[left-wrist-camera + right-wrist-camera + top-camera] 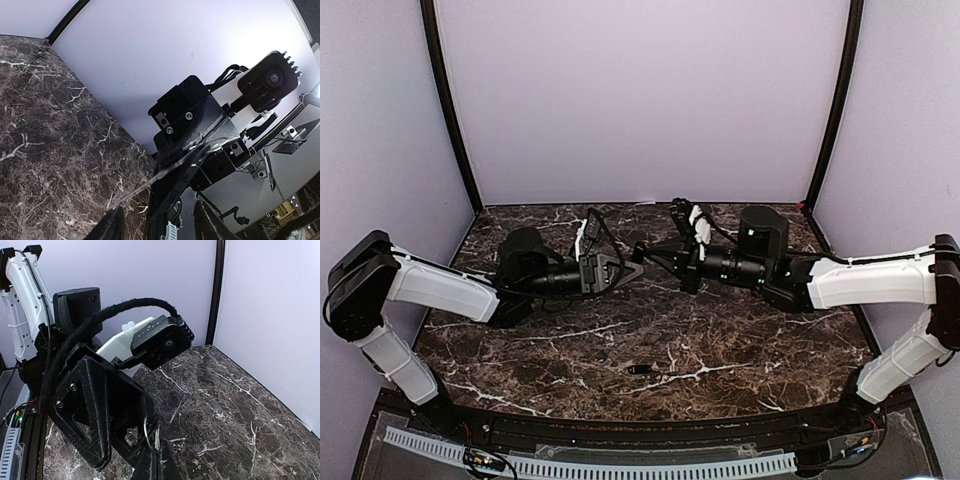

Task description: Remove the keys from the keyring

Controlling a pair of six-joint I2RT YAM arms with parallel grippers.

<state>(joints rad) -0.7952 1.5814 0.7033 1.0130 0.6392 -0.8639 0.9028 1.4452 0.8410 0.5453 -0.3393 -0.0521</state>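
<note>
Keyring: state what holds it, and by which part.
The right end effector, shut, pinches the thin wire keyring by its rim. The left end effector does not grip it.

The marble-look tabletop (720,340) is gleaming glossy and smooth, dark brown with white veins. The cable sleeve (140,302) is showing as fuzzy black woven cloth. The left arm shell (440,288) is shining as smooth white plastic. The keyring (145,431) is glinting as thin bare metal wire.
</note>
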